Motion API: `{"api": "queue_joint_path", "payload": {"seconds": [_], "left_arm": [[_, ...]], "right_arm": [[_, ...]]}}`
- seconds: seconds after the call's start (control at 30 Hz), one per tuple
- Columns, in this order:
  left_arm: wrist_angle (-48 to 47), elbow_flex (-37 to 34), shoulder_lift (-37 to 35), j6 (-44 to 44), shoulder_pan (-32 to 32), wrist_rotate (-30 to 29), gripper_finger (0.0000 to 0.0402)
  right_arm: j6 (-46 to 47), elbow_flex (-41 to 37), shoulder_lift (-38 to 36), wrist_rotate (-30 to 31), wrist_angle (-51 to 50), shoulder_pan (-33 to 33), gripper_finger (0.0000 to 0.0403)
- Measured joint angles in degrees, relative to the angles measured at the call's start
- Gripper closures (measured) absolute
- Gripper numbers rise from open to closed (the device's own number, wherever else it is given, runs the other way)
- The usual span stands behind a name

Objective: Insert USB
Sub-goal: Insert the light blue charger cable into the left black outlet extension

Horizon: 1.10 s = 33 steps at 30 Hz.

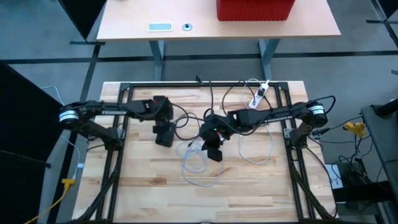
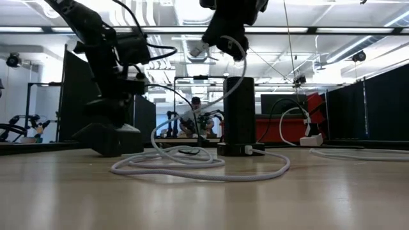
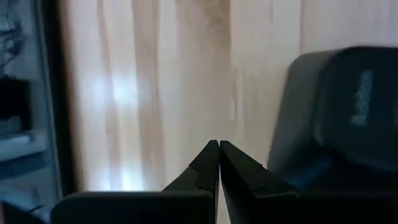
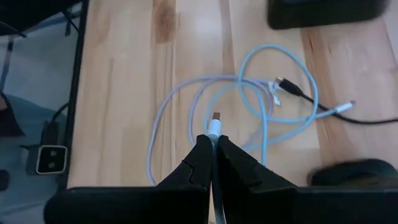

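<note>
My right gripper (image 4: 213, 140) hangs above the middle of the table (image 1: 149, 186), shut on the plug end of a white USB cable (image 4: 180, 99). The cable's loops lie on the wood below it (image 1: 196, 163). A black upright box (image 2: 239, 112) stands just beside that gripper (image 1: 214, 152). My left gripper (image 3: 219, 144) is shut with nothing between its fingers. It is tilted down over bare wood right next to a dark block (image 3: 342, 106), which sits left of centre (image 1: 165, 135). I cannot tell whether it touches the block. My right gripper pinches the white cable's plug end (image 4: 214, 129) between its two fingers, just behind the metal tip (image 4: 216, 116), which sticks out past the fingertips. The fingers slant downward. The plug is lifted clear, and the cable hangs slack from it (image 2: 238, 51) to the loops on the table.
A second cable end with a dark plug (image 4: 281, 84) and a thin black cord (image 4: 348, 119) lie among the loops. A white power strip (image 1: 259, 94) and more cords lie at the far right. The metal frame (image 1: 205, 84) borders the table; bare wood lies toward the near edge.
</note>
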Motion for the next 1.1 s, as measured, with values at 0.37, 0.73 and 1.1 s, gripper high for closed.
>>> {"api": "queue_joint_path", "payload": {"seconds": [0.37,0.73,1.1], "left_arm": [[-4.1,0.0,-3.7,-15.0,-11.7,9.2,0.0401],[-4.9,0.0,-5.5,-36.3,-31.1,7.9,0.0401],[-10.5,-1.3,-13.0,-59.0,-44.1,5.0,0.0401]], "right_arm": [[-1.5,0.0,-0.1,-0.1,-2.2,0.5,0.0403],[-1.8,0.0,0.0,-0.1,-1.5,2.9,0.0403],[-7.0,5.7,8.8,-0.3,1.0,3.5,0.0403]]}}
